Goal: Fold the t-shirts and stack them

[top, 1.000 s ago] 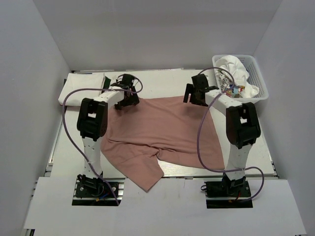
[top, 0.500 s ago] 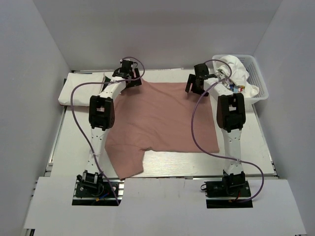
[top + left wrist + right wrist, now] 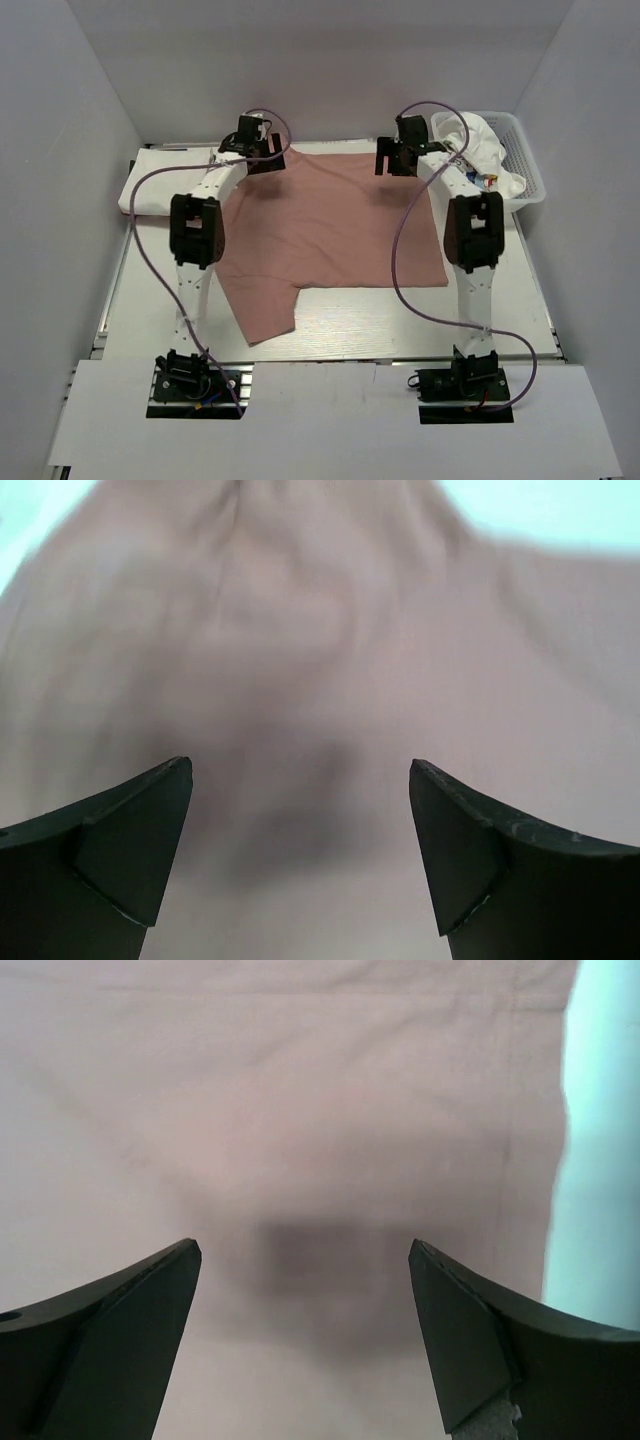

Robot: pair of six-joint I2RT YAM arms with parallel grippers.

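A dusty-pink t-shirt (image 3: 330,230) lies spread flat over the middle of the table, one sleeve (image 3: 262,315) pointing toward the near edge. My left gripper (image 3: 264,162) hovers open over its far left corner. Beneath the wide-apart fingers the left wrist view shows only pink cloth (image 3: 320,660), nothing between them (image 3: 300,768). At the far right corner my right gripper (image 3: 398,162) is open too, empty (image 3: 304,1248) above the cloth (image 3: 300,1110), close to its hemmed edge. More white t-shirts (image 3: 482,145) are heaped in the basket.
A white lattice basket (image 3: 530,175) stands at the back right corner, right beside the right arm. A folded white cloth (image 3: 165,185) lies along the back left edge. Grey walls close in on three sides. Purple cables loop off both arms.
Both arms have stretched toward the far edge of the table. The pink t-shirt has shifted that way and flattened out, its near folds and sleeve drawn straight. Both grippers stay open.
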